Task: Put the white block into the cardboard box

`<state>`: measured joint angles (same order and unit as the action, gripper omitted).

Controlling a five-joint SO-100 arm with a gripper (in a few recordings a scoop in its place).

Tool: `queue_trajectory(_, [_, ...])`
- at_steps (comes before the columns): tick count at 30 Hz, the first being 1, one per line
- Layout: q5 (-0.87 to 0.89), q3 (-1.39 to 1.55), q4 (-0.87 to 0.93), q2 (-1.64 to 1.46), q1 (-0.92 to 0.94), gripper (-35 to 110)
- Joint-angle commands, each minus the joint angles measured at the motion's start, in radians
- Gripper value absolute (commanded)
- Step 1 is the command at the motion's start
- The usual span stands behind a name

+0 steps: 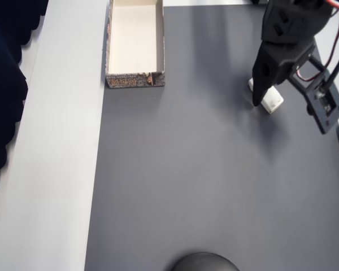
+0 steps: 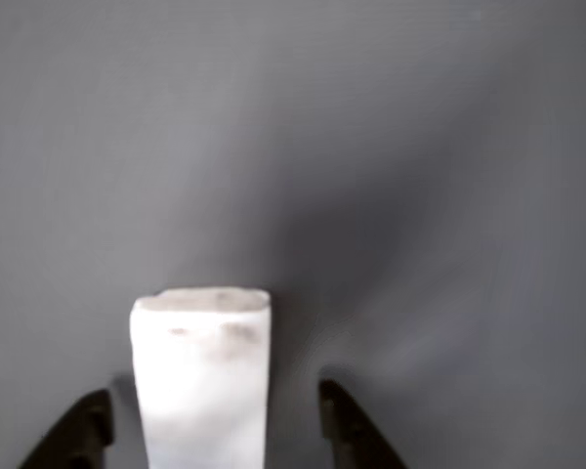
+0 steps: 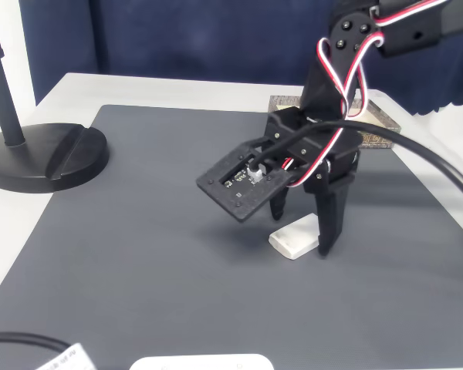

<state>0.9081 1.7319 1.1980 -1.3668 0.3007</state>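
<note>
- My hand (image 3: 302, 231) hangs low over the dark mat, its two black fingers (image 2: 352, 430) spread wide and straddling the white block (image 2: 203, 376); in the wrist view a gap shows on each side of the block, so I judge nothing is pinched yet.
- The white block lies flat on the mat at the right of the overhead view (image 1: 271, 101), well apart from the cardboard box (image 1: 135, 81), which stands open at the top left of that view, straddling the mat's edge and the pale table (image 1: 62, 158).
- As I read it, the task is at the grasp: closing, lifting, carrying across and dropping the block into the box are all left to do.
- The box's cream floor looks bare, though its far end is cut off by the frame.
- In the overhead view the arm covers part of the block; in the fixed view the arm hides most of the box, and I cannot tell whether the fingertips touch the mat.
</note>
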Motion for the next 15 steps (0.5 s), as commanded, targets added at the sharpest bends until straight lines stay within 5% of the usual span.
queue_trajectory(1, [-0.008,-0.043,0.012,-0.006,-0.008,28])
queue_trajectory(15, [-0.008,-0.02,0.014,-0.006,-0.008,28])
